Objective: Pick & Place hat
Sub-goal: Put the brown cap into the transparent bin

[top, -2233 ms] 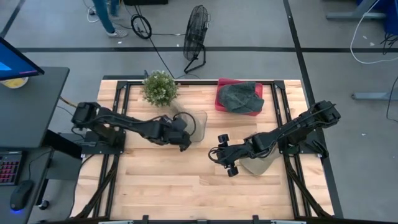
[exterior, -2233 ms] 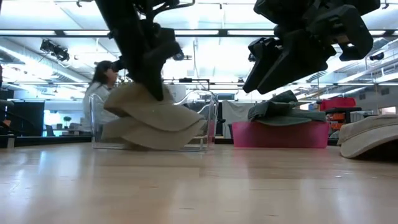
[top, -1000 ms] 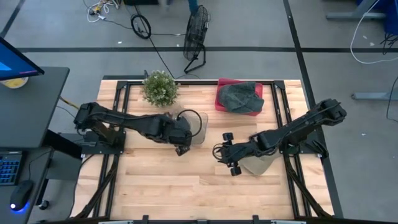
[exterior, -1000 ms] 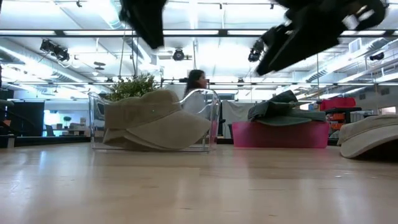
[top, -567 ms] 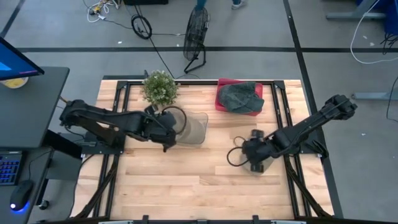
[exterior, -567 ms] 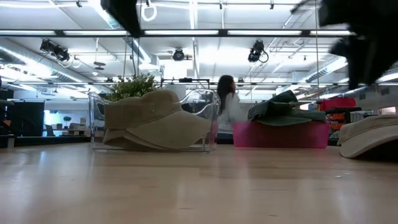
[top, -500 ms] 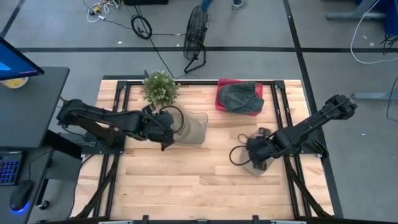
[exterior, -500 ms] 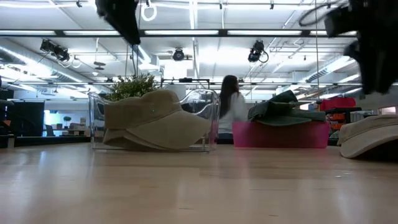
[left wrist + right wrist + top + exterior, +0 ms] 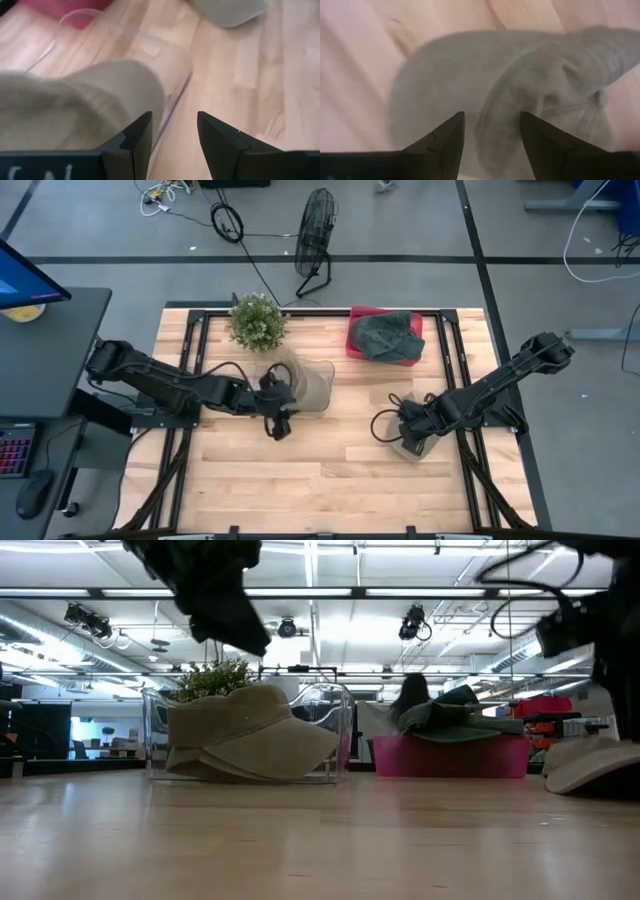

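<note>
A beige hat (image 9: 416,448) lies flat on the table at the right; it also shows in the right wrist view (image 9: 530,85) and at the low view's right edge (image 9: 595,765). My right gripper (image 9: 408,428) hangs just over it, open, fingers pointing down (image 9: 491,137). Beige hats (image 9: 250,735) lie stacked in a clear container (image 9: 320,375). My left gripper (image 9: 277,420) is open and empty (image 9: 172,137) at the container's near-left side, above the table.
A red bin (image 9: 358,340) holding a dark green hat (image 9: 385,333) stands at the far edge, with a potted plant (image 9: 257,320) to its left. The table's middle and near part show bare wood (image 9: 320,480). A person (image 9: 412,700) shows in the room behind.
My right gripper has gone toward the table's right edge and down, turning to point down over the beige hat. My left arm has risen a little and shifted toward the table's near side, its gripper staying beside the container. The top hat in the container, let go by my left gripper, has settled onto the stack.
</note>
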Robot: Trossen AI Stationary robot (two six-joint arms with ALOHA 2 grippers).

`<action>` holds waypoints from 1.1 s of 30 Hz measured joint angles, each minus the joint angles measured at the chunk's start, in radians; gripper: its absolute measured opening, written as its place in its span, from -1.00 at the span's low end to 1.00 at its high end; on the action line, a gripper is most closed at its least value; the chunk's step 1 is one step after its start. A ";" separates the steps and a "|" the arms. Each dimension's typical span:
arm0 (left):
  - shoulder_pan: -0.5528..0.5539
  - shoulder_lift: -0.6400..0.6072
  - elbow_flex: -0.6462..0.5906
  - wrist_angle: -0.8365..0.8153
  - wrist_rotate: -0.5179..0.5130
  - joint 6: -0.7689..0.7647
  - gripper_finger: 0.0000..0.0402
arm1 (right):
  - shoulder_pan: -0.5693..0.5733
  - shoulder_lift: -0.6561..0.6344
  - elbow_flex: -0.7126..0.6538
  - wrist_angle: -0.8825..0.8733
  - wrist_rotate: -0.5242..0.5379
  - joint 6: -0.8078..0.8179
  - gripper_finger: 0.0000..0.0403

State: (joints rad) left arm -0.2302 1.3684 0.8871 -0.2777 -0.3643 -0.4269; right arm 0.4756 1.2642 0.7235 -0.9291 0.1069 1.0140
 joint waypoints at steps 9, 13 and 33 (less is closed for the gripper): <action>0.000 0.003 0.001 0.036 0.010 0.057 -0.20 | -0.001 -0.001 -0.106 0.247 0.073 0.004 -0.08; 0.000 0.007 0.001 0.035 0.010 0.057 -0.20 | -0.001 -0.001 -0.109 0.357 0.037 -0.087 -0.29; 0.000 0.007 0.001 0.034 0.010 0.045 -0.20 | -0.010 0.059 0.000 0.265 0.066 -0.152 0.03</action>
State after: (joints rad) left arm -0.2302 1.3754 0.8883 -0.2440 -0.3538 -0.3820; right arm 0.4659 1.3234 0.7236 -0.6637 0.1726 0.8623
